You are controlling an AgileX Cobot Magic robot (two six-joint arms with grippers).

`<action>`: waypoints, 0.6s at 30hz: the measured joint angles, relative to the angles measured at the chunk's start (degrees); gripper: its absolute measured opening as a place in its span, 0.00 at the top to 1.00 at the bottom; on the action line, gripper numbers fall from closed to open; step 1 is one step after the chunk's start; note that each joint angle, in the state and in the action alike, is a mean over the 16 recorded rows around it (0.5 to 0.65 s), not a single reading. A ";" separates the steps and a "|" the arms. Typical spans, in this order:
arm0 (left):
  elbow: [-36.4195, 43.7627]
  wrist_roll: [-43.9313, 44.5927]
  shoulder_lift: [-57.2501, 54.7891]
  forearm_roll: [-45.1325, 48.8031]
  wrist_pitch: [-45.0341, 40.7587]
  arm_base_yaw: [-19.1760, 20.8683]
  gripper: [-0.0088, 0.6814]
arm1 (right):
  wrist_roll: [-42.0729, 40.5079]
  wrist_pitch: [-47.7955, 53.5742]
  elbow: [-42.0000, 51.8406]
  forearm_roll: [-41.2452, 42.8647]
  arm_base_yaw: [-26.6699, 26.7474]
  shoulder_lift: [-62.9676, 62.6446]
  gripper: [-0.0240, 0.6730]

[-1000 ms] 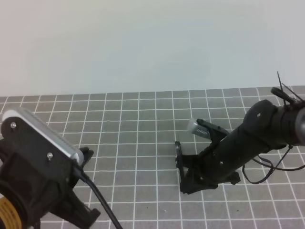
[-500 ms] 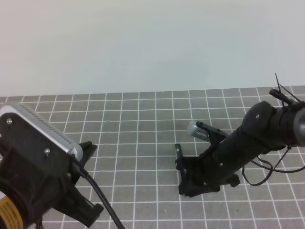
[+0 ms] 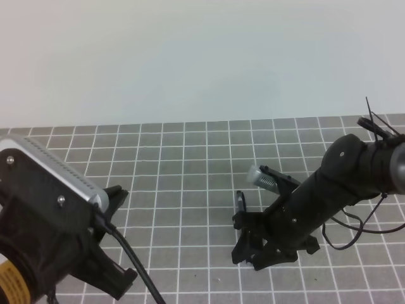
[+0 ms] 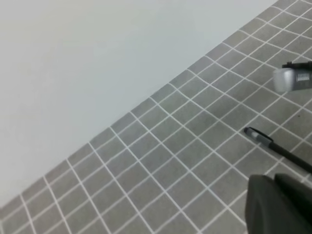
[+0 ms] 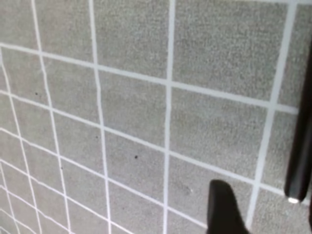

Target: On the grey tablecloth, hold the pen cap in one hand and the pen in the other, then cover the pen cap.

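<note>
no readable text, labels, brands, numbers or signs anywhere

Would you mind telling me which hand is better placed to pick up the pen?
Probably the right hand: it hangs low, right beside the pen on the grey tablecloth. The left hand sits farther away, at the near left.

Pen [image 4: 278, 146]: lower part hidden behind right arm in high view, cut by frame edge in wrist views. Left pincer [image 4: 280, 204]: only a blurred dark corner seen, jaws not discernible. Right pincer [image 3: 243, 244]: fingertips too dark/small to be separated. Pen cap not made out anywhere.
</note>
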State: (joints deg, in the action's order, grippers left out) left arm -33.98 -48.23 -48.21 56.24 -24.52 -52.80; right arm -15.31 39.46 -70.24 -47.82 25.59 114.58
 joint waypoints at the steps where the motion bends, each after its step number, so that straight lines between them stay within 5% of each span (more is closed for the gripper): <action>1: 0.00 -0.14 0.00 0.37 0.00 0.00 0.99 | 0.05 0.24 0.00 0.20 0.00 -0.04 0.44; 18: 0.00 -2.47 0.00 9.17 1.31 0.00 0.99 | 2.19 1.26 0.00 8.02 0.00 -4.34 0.39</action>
State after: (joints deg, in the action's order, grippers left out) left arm -33.98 -50.70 -48.21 65.40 -23.21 -52.80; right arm -13.12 40.72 -70.24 -39.79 25.59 110.24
